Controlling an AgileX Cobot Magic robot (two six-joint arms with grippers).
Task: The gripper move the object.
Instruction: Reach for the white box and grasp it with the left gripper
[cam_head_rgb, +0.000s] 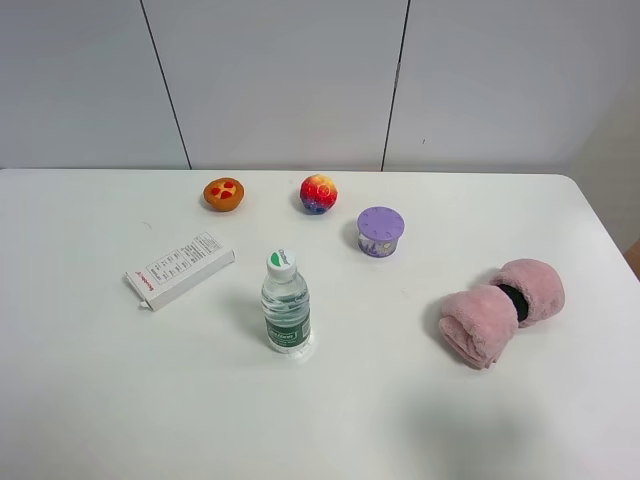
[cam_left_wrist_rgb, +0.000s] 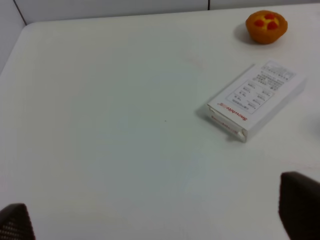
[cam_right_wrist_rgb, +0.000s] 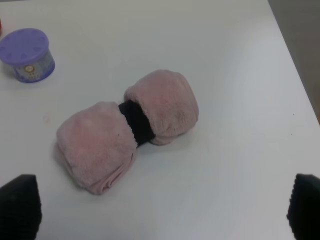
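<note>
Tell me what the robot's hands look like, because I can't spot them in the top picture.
Very little of them shows. The overhead view has no arm in it. Each wrist view shows only two tips at the frame's edge. The left gripper has dark charcoal, blunt, blurred fingertips. The right gripper has black, blocky fingertips. No cables, markings or wrist housing can be seen.

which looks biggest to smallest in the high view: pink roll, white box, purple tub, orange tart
1. pink roll
2. white box
3. purple tub
4. orange tart, only slightly smaller than the tub
</note>
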